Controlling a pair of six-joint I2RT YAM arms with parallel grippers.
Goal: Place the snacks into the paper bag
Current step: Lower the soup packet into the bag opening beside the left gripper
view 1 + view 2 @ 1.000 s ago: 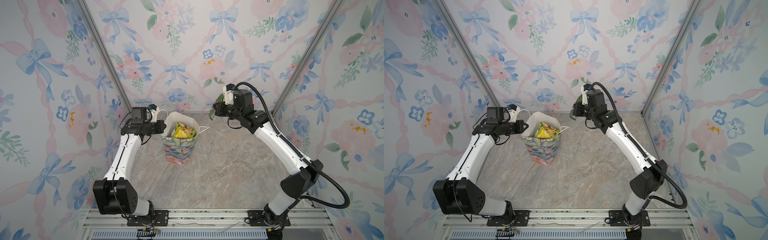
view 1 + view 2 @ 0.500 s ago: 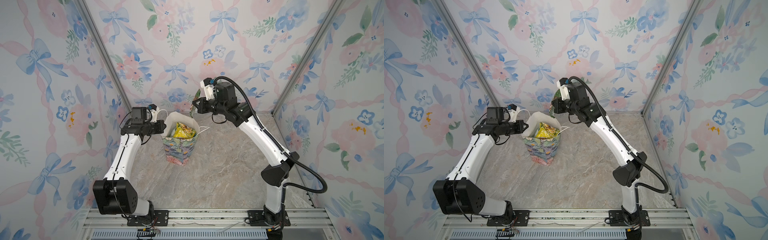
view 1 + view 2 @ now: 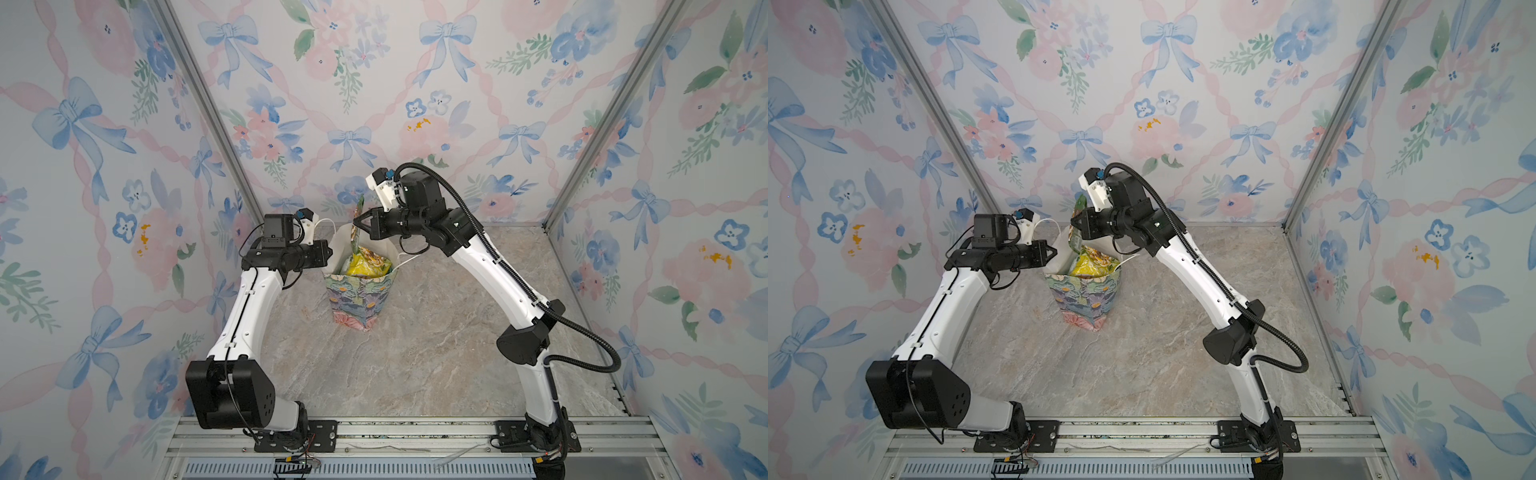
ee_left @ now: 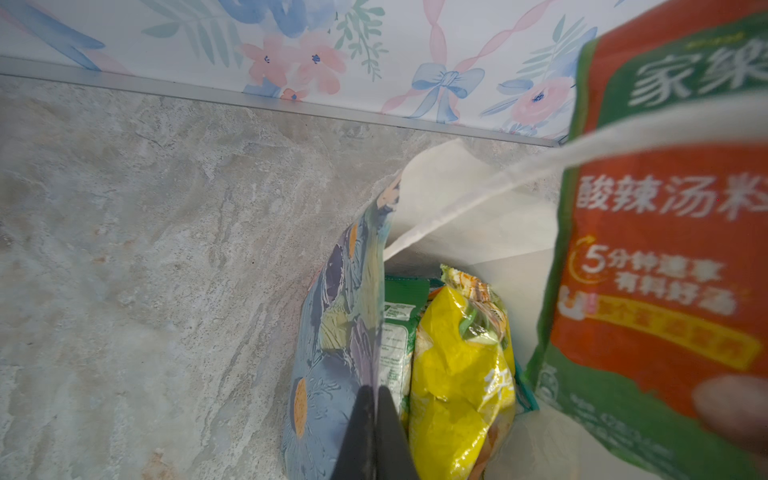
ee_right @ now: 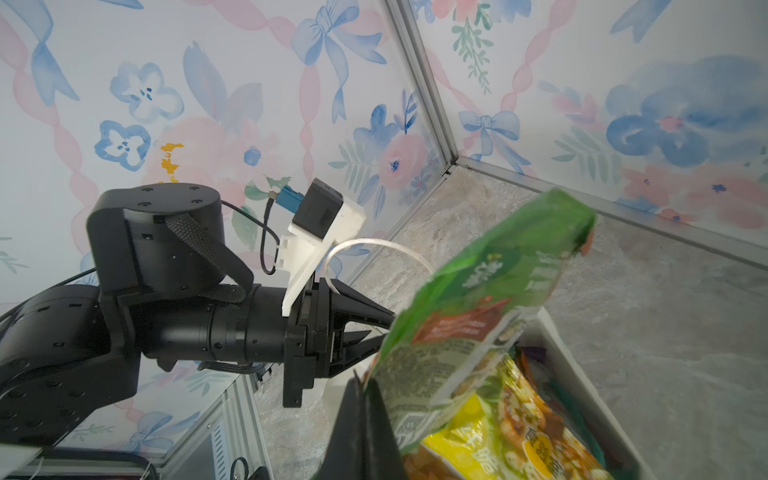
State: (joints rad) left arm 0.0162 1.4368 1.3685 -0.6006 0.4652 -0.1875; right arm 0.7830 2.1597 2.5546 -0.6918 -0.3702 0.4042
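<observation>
Listing, front to back, with hazards.

1. The paper bag [image 3: 359, 299]: upright at the middle of the table [image 3: 415, 374], mouth open, with a yellow packet [image 4: 457, 374] and a green packet [image 4: 405, 291] standing inside. Hazard: filled high, so a newcomer may perch on them and topple out.
2. The left gripper [image 4: 376, 399]: at the bag's 9 o'clock, jaws pinched shut on the rim wall. Hazard: a slip lets the wall spring inward, and a tug tips the bag.
3. The right gripper [image 3: 357, 220]: at 12 o'clock above the mouth, clamped on the orange-green packet [image 4: 656, 249], which hangs edge-down over the opening. Hazard: released off-centre, it may catch the cord handle [image 4: 498, 178] or land behind the bag.
</observation>
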